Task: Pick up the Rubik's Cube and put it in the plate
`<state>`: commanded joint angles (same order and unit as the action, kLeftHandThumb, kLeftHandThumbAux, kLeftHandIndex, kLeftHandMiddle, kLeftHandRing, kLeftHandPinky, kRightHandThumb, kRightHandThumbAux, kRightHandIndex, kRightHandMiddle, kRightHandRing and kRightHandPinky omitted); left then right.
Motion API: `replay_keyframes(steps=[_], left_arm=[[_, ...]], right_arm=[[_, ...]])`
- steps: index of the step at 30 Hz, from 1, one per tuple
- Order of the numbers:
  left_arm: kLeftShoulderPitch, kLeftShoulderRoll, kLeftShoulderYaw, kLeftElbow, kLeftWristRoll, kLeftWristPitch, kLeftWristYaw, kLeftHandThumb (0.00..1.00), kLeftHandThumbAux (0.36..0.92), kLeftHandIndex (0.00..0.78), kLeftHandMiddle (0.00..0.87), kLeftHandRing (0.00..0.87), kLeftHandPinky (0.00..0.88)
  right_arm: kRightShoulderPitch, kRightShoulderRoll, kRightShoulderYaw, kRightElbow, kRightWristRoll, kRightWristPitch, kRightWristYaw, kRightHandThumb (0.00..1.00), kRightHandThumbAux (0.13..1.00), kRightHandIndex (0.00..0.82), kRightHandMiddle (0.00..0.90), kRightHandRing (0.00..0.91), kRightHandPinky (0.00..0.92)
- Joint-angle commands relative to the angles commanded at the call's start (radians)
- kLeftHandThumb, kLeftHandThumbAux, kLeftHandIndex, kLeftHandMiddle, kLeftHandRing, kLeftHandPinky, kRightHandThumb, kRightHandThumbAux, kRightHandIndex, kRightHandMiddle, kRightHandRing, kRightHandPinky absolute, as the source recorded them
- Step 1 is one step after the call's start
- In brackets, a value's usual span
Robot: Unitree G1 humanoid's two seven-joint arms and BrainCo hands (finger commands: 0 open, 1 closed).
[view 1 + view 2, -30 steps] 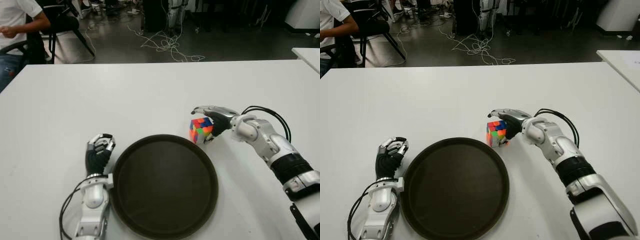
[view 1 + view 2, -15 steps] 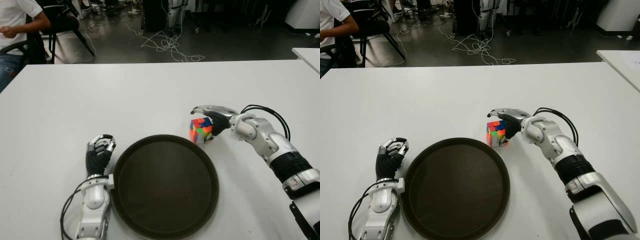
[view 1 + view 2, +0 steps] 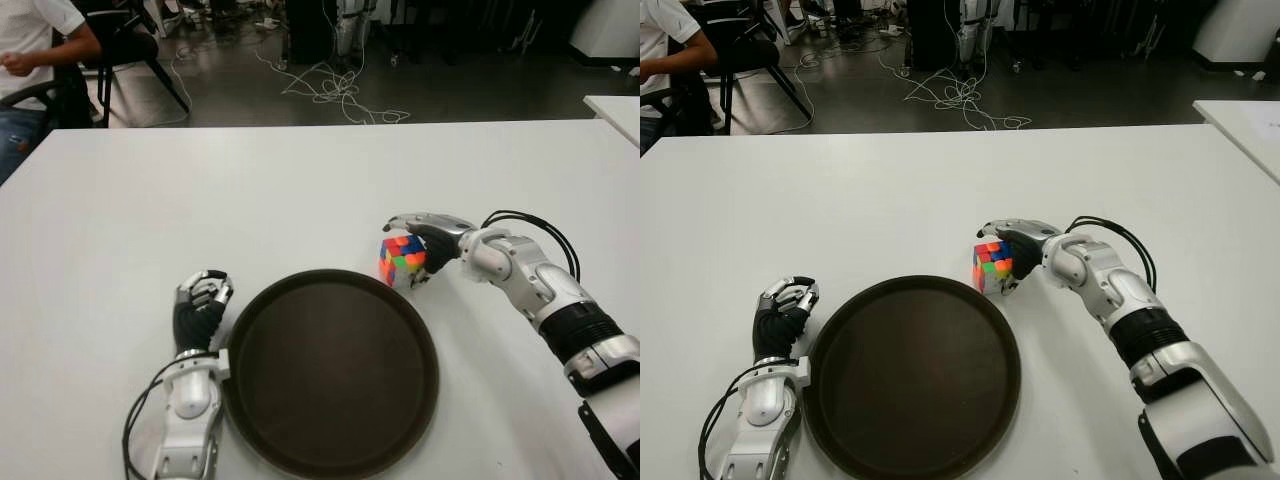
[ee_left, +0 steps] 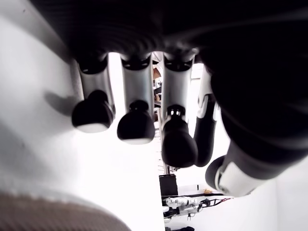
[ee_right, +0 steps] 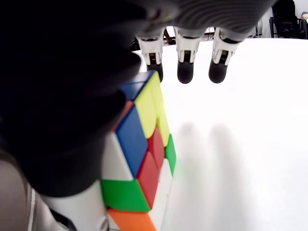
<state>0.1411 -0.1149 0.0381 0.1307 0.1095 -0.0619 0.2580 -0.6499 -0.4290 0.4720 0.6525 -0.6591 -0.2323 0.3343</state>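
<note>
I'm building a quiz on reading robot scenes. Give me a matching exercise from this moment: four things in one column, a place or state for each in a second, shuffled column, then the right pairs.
Things:
1. Rubik's Cube
2. plate
3. left hand
4. right hand

Places or states:
A. fingers curled, holding nothing, beside the plate's left edge
B. dark, round, with nothing in it
C. fingers open over the cube, past the plate's far right rim
D. multicoloured, resting just beyond the plate's rim, not in it

Pairs: 1-D, 2-B, 3-A, 4-C
</note>
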Motion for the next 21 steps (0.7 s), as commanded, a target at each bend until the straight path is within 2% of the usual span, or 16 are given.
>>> replay_keyframes(steps=[3,8,15,21], left_arm=[[0.001,0.003,0.000,0.001,-0.002,-0.005,-0.006,0.705,0.706,0.443,0.801,0.828,0.836],[-0.021,0.019,0.013,0.066,-0.019,-0.052,-0.020,0.707,0.705,0.444,0.803,0.829,0.835],[-0.024,0.024,0.015,0.088,-0.012,-0.087,-0.023,0.707,0.705,0.444,0.806,0.831,0.837],[-0.028,0.027,0.015,0.117,-0.012,-0.138,-0.022,0.705,0.704,0.444,0.811,0.834,0.840]], right_arm=[[0.000,0.003,-0.002,0.005,0.006,-0.005,-0.001,0.000,0.880,0.000,0.000,0.000,0.000],[0.008,0.007,-0.005,0.002,0.011,-0.010,-0.006,0.000,0.872,0.000,0.000,0.000,0.000],[0.016,0.007,-0.004,0.001,0.012,-0.009,0.000,0.000,0.878,0.000,0.000,0.000,0.004],[0.039,0.012,-0.004,-0.007,0.022,-0.004,0.003,0.000,0.883,0.000,0.000,0.000,0.008]])
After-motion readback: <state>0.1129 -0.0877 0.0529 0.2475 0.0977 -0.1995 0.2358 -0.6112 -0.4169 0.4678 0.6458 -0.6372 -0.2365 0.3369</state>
